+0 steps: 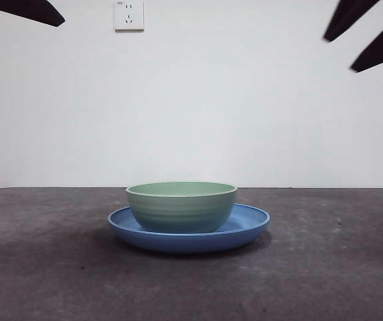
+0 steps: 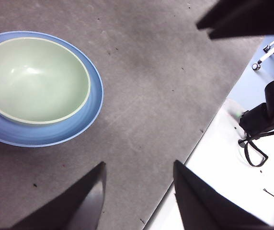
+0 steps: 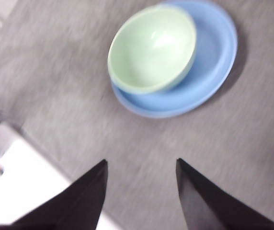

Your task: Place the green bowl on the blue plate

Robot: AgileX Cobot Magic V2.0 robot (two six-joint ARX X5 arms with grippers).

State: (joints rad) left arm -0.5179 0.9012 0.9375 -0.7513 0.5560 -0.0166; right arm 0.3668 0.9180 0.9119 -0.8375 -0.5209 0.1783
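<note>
The pale green bowl (image 1: pixel 181 206) stands upright on the blue plate (image 1: pixel 248 224) in the middle of the table, set toward the plate's left side in the front view. Both wrist views show the empty bowl (image 2: pixel 34 79) (image 3: pixel 152 48) resting inside the plate (image 2: pixel 43 134) (image 3: pixel 213 62). My left gripper (image 2: pixel 139 175) hangs open above bare table, well away from the bowl. Open too, my right gripper (image 3: pixel 142 172) is raised above the table and apart from the plate. Black tips of the arms show at the front view's top corners.
A grey mat (image 1: pixel 325 267) covers the table, and its edge (image 2: pixel 194 148) runs near my left gripper with a white surface beyond. A white wall with a power socket (image 1: pixel 129 15) stands behind. Black equipment (image 2: pixel 271 110) lies off the table.
</note>
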